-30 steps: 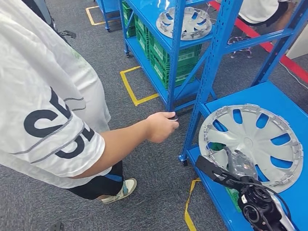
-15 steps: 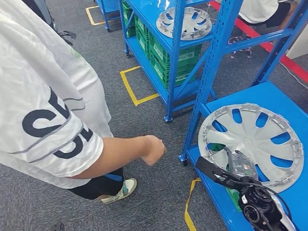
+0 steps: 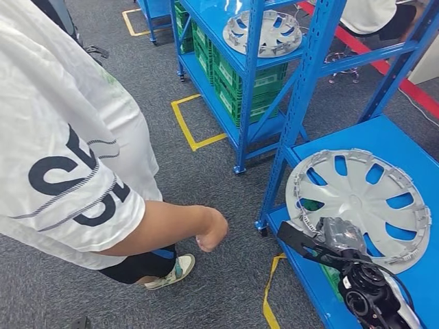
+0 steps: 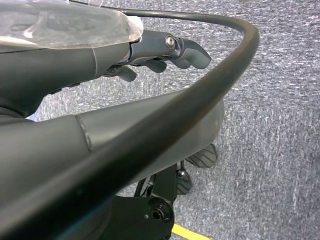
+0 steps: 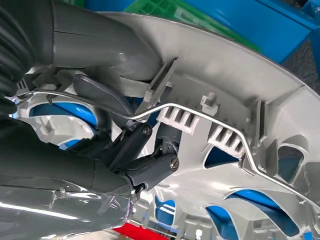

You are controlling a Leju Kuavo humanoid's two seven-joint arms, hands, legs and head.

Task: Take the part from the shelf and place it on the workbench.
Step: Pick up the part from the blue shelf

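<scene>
Gripping hubcap [image 3: 358, 202] rim, right hand [image 3: 337, 234], over shelf [image 3: 414, 154].

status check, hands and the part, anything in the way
Right robot hand gripping wheel cover rim on blue shelf. Left robot hand empty over carpet. Person standing close left.

Shelf and floor layout
Hubcap [image 3: 362, 205] lies on near shelf [image 3: 414, 161], right; person [image 3: 77, 137] left; second rack [image 3: 228, 75] behind.
</scene>
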